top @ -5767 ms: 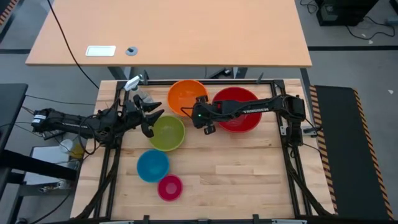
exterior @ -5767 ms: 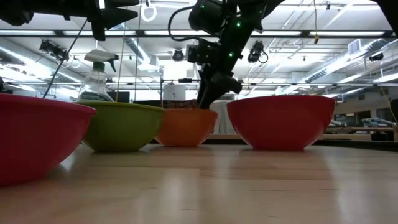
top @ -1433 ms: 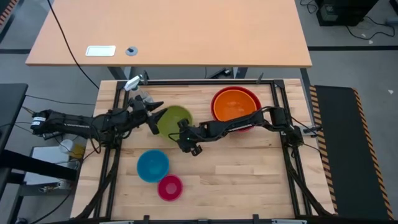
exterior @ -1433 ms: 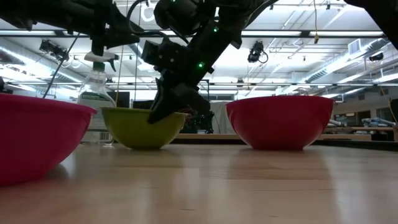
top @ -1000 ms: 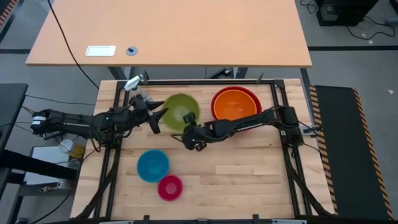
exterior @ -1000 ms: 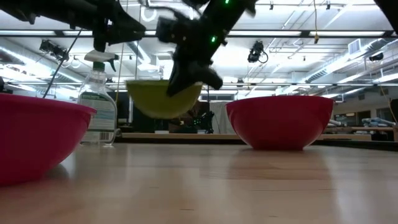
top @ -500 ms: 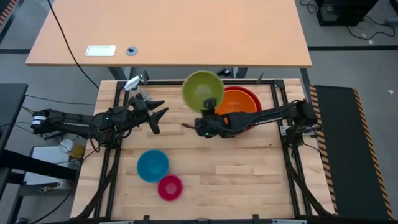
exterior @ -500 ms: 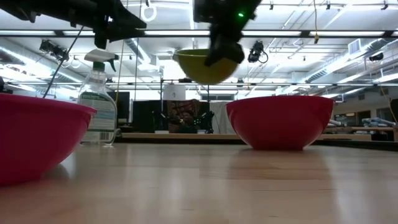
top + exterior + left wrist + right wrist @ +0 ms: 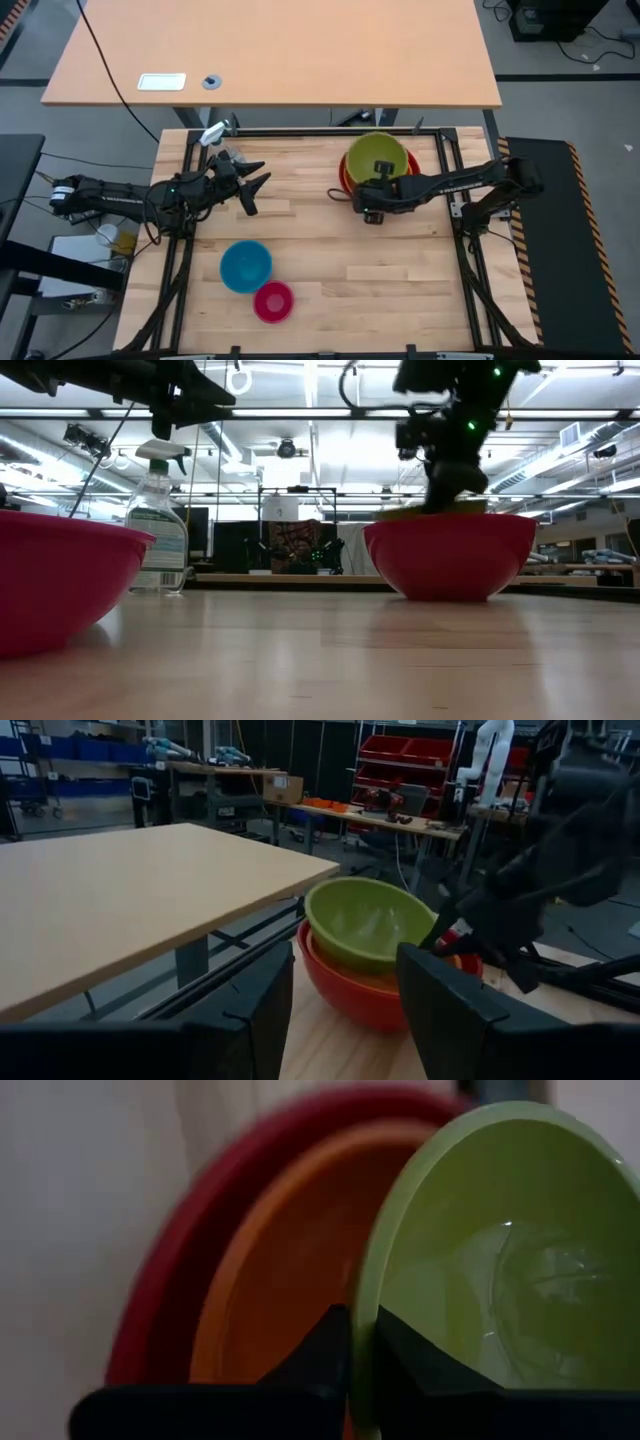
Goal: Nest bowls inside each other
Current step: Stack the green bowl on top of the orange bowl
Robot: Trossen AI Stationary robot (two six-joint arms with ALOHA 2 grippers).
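The lime green bowl sits opening up in the orange bowl, which lies in the red bowl at the table's far right. My right gripper is shut on the green bowl. Whether that bowl rests on the orange one, I cannot tell. The blue bowl and the magenta pink bowl stand on their bases at the near left. My left gripper hovers open at the far left, level, nothing between its fingers. My right gripper pinches the green bowl's rim on the bowl's near side, one finger inside the bowl and one outside it. The fingers slant down from the near side. The bowl sits slightly tilted, high in the orange bowl.
A clear spray bottle stands at the far left corner, just behind my left gripper. A second, lighter table lies beyond the far edge. The table's middle and near right show bare wood.
My right gripper has carried the green bowl up from the table's middle, toward the far right, and down over the orange and red bowls. The wrist rolled on the way, and the bowl has gone from tipped to nearly level.
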